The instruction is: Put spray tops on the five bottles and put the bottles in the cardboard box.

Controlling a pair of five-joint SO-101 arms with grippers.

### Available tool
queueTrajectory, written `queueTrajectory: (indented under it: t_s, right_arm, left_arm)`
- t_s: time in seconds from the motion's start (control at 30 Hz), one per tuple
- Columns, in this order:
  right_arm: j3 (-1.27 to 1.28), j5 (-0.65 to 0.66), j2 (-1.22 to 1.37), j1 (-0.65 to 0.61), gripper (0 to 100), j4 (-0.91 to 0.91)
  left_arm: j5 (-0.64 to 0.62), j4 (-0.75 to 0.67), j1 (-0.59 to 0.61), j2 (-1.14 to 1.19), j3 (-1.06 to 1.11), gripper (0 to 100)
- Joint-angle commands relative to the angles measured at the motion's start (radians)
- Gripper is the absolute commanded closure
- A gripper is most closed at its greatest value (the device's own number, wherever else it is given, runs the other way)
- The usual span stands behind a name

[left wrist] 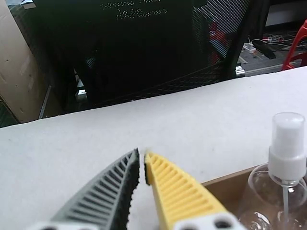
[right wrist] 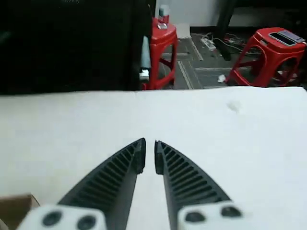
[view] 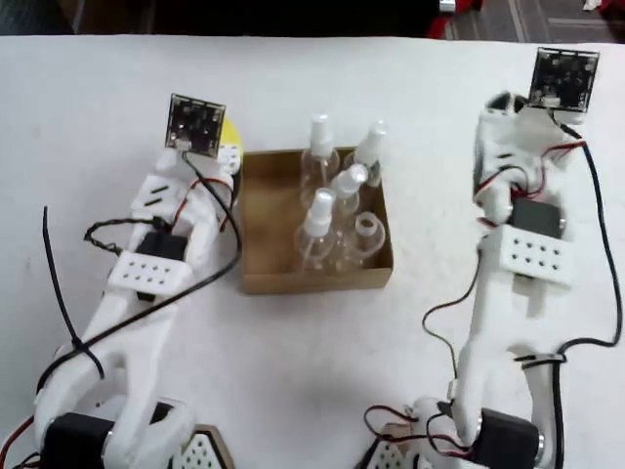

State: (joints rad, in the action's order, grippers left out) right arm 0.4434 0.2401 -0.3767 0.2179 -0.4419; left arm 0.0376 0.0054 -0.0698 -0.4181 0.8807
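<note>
The cardboard box (view: 262, 220) sits mid-table between my two arms. Several clear bottles stand in it. Three of them at the back (view: 320, 149) (view: 370, 147) (view: 348, 184) and one at the front (view: 318, 227) wear white spray tops. One bottle (view: 368, 233) at the front right of the box shows a bare open neck. My left gripper (left wrist: 142, 158), one grey finger and one yellow, is shut on nothing just left of the box's back corner; a capped bottle (left wrist: 287, 158) stands beside it. My right gripper (right wrist: 149, 154) is shut and empty over bare table right of the box.
The left arm (view: 161, 259) lies along the box's left side and the right arm (view: 522, 244) stands well right of it. Loose cables (view: 59, 293) run along both arms. The table's far edge (left wrist: 144, 98) drops off to chairs and red stools (right wrist: 160, 43).
</note>
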Motion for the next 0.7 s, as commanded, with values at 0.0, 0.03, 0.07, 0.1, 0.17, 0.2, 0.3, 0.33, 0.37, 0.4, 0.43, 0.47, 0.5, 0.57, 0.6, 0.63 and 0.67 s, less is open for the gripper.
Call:
queueTrajectory:
  t_s: [0.0,0.03,0.07,0.1,0.17,0.2,0.3,0.33,0.37,0.4,0.43,0.47,0.5,0.57,0.6,0.63,0.67]
  right_arm:
    - [-0.089,0.219,0.019,0.061,95.9,-0.156]
    - [-0.103,0.267,0.044,0.070,95.0,-0.191]
    - [-0.115,0.321,0.071,0.074,94.2,-0.223]
    - [-0.124,0.388,0.097,0.079,93.5,-0.260]
    - [-0.133,0.575,0.137,0.085,92.3,-0.355]
    - [-0.133,0.669,0.153,0.085,92.1,-0.404]
    - [-0.120,0.927,0.183,0.108,91.8,-0.515]
    - [-0.106,0.997,0.188,0.119,91.8,-0.533]
    - [-0.087,1.060,0.193,0.131,91.8,-0.541]
    - [-0.068,1.114,0.197,0.145,91.8,-0.536]
    - [-0.048,1.163,0.203,0.157,91.7,-0.526]
    - [-0.029,1.206,0.211,0.166,91.7,-0.509]
    - [-0.011,1.244,0.220,0.173,91.6,-0.492]
    - [0.015,1.332,0.248,0.183,89.2,-0.473]
    - [0.020,1.373,0.263,0.185,86.8,-0.472]
    - [0.021,1.407,0.282,0.188,84.0,-0.472]
    - [0.020,1.427,0.300,0.188,81.3,-0.467]
  left_arm:
    - [0.008,-0.018,-0.015,-0.004,-0.005,98]
    - [0.008,-0.017,-0.015,-0.004,-0.005,98]
    - [0.008,-0.017,-0.015,-0.004,-0.003,98]
    - [0.008,-0.017,-0.015,-0.004,-0.003,98]
    - [0.008,-0.017,-0.015,-0.004,-0.003,98]
    - [0.008,-0.017,-0.015,-0.004,-0.003,98]
    - [0.008,-0.017,-0.015,-0.004,-0.003,98]
    - [0.008,-0.017,-0.015,-0.004,-0.002,98]
    - [0.008,-0.020,-0.015,-0.004,0.005,98]
    - [0.008,-0.025,-0.015,-0.004,0.011,98]
    - [0.008,-0.025,-0.016,-0.004,0.011,98]
    - [0.008,-0.025,-0.016,-0.004,0.011,98]
    - [0.008,-0.025,-0.016,-0.004,0.011,98]
    - [0.008,-0.025,-0.016,-0.004,0.011,98]
    - [0.008,-0.025,-0.016,-0.004,0.011,98]
    - [0.008,-0.025,-0.016,-0.004,0.011,98]
    - [0.008,-0.025,-0.016,-0.004,0.011,98]
